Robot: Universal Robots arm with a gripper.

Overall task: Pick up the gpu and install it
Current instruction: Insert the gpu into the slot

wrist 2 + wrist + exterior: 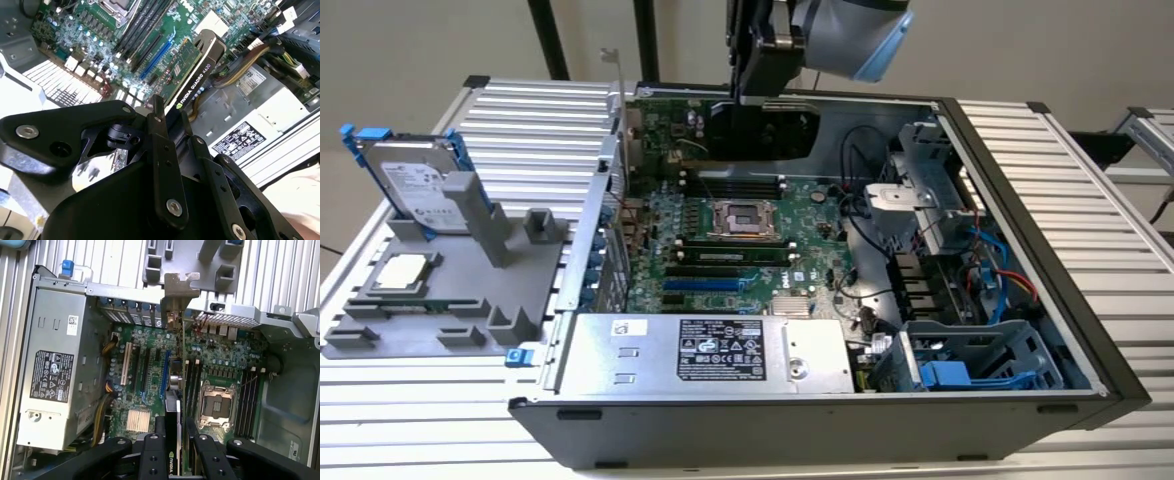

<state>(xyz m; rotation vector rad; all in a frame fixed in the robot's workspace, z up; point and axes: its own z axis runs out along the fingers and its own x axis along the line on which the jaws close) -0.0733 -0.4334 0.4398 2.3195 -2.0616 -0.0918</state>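
Note:
My gripper [758, 88] is shut on the gpu [769, 130], a green card with a black cooler block. It holds the card on edge over the far part of the open computer case [1014, 200]. In the second wrist view the gripper [171, 112] clamps one end of the gpu [197, 62], which reaches out over the motherboard. In the first wrist view the gripper [175, 422] grips the gpu [173, 402] edge-on. The card's silver bracket [178, 290] is at the case's rear wall, and the card runs alongside the blue slot [164, 372].
The motherboard [720, 250] has an open CPU socket [747, 215] and memory sticks. The power supply [707, 350] lies along the near side of the case, with a drive cage [987, 365] and cables on the exterior view's right. A hard drive [420, 185] and a small square chip [403, 272] rest on a grey fixture [454, 310].

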